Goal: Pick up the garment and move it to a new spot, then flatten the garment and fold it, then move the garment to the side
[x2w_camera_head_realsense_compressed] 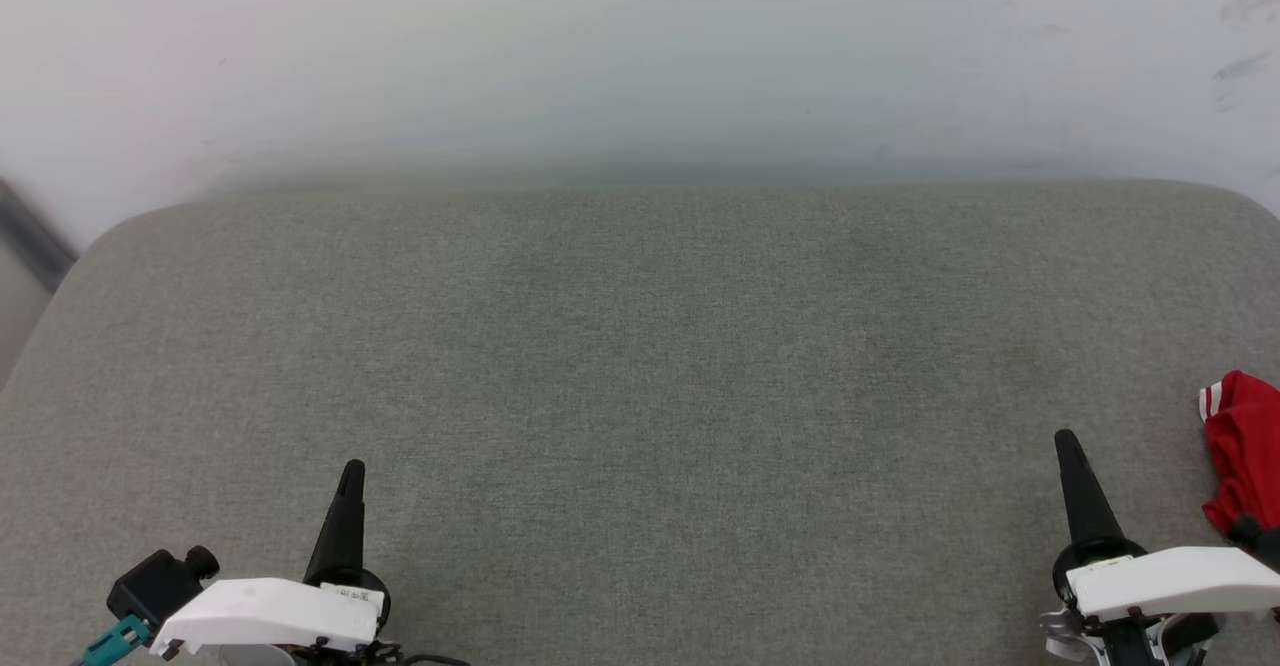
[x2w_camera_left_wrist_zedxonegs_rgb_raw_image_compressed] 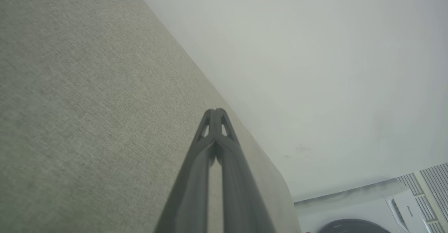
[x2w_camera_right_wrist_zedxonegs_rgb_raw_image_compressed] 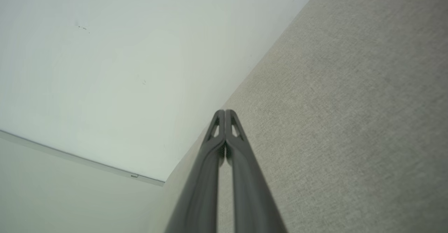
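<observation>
The left gripper (x2w_camera_head_realsense_compressed: 351,468) has its two dark fingers pressed together into one narrow point and holds nothing; in the left wrist view the same gripper (x2w_camera_left_wrist_zedxonegs_rgb_raw_image_compressed: 216,111) shows its tips meeting with only a thin slit lower down between the fingers. The right gripper (x2w_camera_head_realsense_compressed: 1066,437) is pinched together in the same way and is also empty, and in the right wrist view this gripper (x2w_camera_right_wrist_zedxonegs_rgb_raw_image_compressed: 224,111) shows its tips touching. Both point away from the robot over the grey woven bench (x2w_camera_head_realsense_compressed: 640,366), with a wide bare stretch of its fabric between them and ahead of their tips. The garment (x2w_camera_head_realsense_compressed: 1245,461) lies crumpled on the bench on the outer side of the right gripper, near it but apart from its fingers and well away from the left gripper. It is a red heap with a bit of white striped trim (x2w_camera_head_realsense_compressed: 1212,401) at its far end, and the picture's edge cuts it off. A dark part of the right wrist overlaps its near end, and I cannot tell whether the two touch. Beyond both fingertips the bench ends in rounded corners against a pale wall (x2w_camera_head_realsense_compressed: 640,56). Just to the left of the left gripper's white housing (x2w_camera_head_realsense_compressed: 270,614) sits a small black camera (x2w_camera_head_realsense_compressed: 160,586) with a teal plug (x2w_camera_head_realsense_compressed: 115,638). In the left wrist view, past that gripper's tip and beyond the bench edge, a white appliance (x2w_camera_left_wrist_zedxonegs_rgb_raw_image_compressed: 407,208) stands on the floor.
</observation>
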Controlling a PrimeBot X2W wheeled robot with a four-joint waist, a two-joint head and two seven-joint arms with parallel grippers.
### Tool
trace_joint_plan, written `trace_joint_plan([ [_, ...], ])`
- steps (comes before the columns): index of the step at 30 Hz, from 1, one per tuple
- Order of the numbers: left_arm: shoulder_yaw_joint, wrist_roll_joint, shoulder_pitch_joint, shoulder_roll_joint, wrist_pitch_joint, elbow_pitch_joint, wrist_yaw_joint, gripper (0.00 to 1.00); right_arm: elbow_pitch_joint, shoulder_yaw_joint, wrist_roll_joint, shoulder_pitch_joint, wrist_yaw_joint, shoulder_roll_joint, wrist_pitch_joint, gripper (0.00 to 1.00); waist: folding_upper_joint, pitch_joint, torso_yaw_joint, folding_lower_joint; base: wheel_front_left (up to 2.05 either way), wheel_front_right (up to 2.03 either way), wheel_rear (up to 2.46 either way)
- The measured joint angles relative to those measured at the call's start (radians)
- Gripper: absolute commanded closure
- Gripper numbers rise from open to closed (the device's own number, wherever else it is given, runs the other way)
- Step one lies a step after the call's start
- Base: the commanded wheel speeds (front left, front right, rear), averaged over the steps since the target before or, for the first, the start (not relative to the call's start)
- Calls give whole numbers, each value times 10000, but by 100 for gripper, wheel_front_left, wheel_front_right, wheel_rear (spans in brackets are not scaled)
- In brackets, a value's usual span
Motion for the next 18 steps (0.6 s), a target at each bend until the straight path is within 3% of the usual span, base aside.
trace_joint_plan([
  [18,117,-1845,-299,10,483,213,0,100,77,-130,1870,-195,0,0,454,100,0,4,-65,0,0,0,0],
])
